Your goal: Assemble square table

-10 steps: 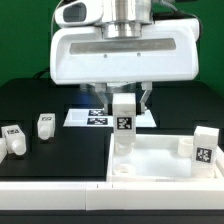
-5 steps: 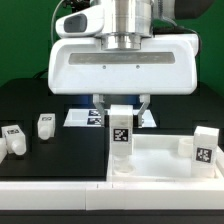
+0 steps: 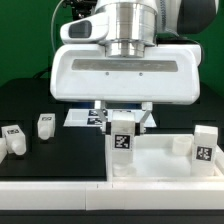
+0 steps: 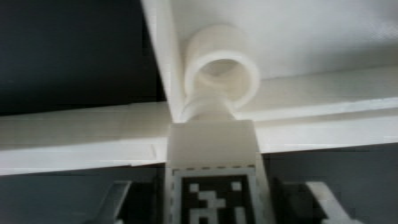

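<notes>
The square table's white top lies at the exterior view's right. My gripper is shut on a white tagged leg and holds it upright over the top's near left corner. In the wrist view the same leg sits between my fingers, just before the round corner hole. A second leg stands at the top's right side. Whether the held leg's foot touches the corner hole I cannot tell.
Two loose white legs rest on the black table at the exterior view's left. The marker board lies behind them, partly under the arm. A long white bar runs along the front edge.
My gripper has come down with the leg in it. The leg now hangs lower, closer to the corner of the table top. The table top has shifted a little to the left, with the second leg on it. The other parts have stayed put.
</notes>
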Controlling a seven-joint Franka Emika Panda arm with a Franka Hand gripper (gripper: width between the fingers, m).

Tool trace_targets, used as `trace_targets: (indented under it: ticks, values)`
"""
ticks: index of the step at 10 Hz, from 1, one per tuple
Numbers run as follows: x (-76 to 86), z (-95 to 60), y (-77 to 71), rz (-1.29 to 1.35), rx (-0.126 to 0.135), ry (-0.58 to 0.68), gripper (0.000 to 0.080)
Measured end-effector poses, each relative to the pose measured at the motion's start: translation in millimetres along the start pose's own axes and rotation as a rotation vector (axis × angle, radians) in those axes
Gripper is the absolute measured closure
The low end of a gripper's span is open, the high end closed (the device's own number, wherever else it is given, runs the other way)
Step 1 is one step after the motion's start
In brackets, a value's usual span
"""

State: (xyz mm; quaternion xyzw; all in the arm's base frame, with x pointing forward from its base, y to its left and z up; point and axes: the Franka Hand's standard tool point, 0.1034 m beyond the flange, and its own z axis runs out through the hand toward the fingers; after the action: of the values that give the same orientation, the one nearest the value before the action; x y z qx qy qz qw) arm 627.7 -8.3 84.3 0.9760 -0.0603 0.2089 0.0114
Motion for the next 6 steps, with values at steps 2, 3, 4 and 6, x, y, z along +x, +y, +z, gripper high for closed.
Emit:
trace_targets:
  ticks: [2,3,4,6]
  values:
    - [-2.4,-1.2,0.1,-0.003,-0.003,0.008,0.0517]
    - [-5.1,-2.5,2.7,-0.001,-0.005,0.004,0.0517]
    - [-7.9,-3.7,3.1,0.000,-0.005,0.000,0.0517]
    - [-11.2,-4.7,3.2,-0.002,-0.006,-0.001,0.0517]
